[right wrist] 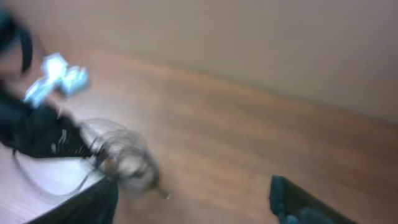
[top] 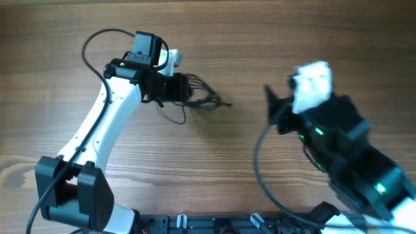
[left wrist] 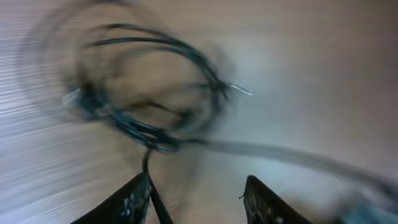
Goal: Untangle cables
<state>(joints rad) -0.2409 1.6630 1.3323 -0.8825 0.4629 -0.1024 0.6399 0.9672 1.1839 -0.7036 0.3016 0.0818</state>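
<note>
The cables (top: 203, 97) are thin black cords in a loose tangled coil in the air above the wooden table, left of centre. My left gripper (top: 184, 88) is at the coil's left edge. In the left wrist view the coil (left wrist: 149, 93) lies blurred just ahead of the open fingers (left wrist: 196, 199), and one strand runs down along the inner side of the left finger. My right gripper (top: 270, 99) is to the right of the coil, well apart from it. In the right wrist view its fingers (right wrist: 193, 199) are wide open and empty, with the blurred coil (right wrist: 124, 155) ahead to the left.
The thicker black arm cables (top: 260, 162) loop over the table by the left arm (top: 94, 42) and the right arm. A black rail (top: 214, 224) runs along the front edge. The wood table (top: 227, 39) extends behind.
</note>
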